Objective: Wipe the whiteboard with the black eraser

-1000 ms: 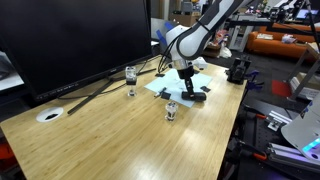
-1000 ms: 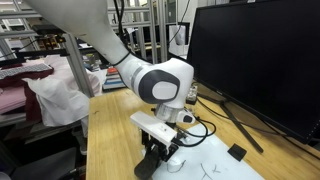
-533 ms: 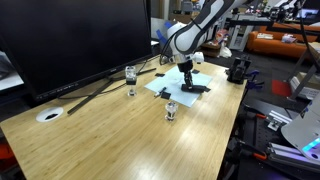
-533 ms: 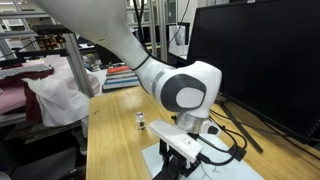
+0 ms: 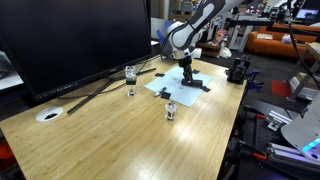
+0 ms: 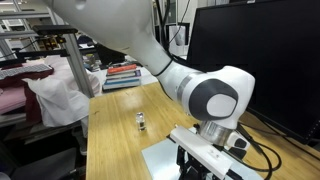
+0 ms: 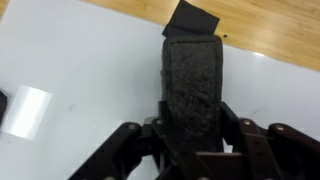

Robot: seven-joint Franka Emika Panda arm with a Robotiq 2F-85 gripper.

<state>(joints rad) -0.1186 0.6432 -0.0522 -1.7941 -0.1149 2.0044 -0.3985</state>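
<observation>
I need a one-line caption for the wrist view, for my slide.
Gripper holding the black eraser over the whiteboard, near a small black tab.

Arm (image 6: 150, 50) glossy white, fat rounded segments. Grey round cap (image 6: 215, 98) on the joint above the gripper (image 5: 187, 82). White flat plate (image 6: 205, 150) just above it. Gripper black; wrist view shows black finger linkages (image 7: 120, 150) on both sides.

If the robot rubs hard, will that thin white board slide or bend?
The white board looks sheet-thin and lies flat, so it would probably bend if lifted. It seems to be taped to the smooth wooden table, so hard rubbing with the eraser probably won't slide it.
</observation>
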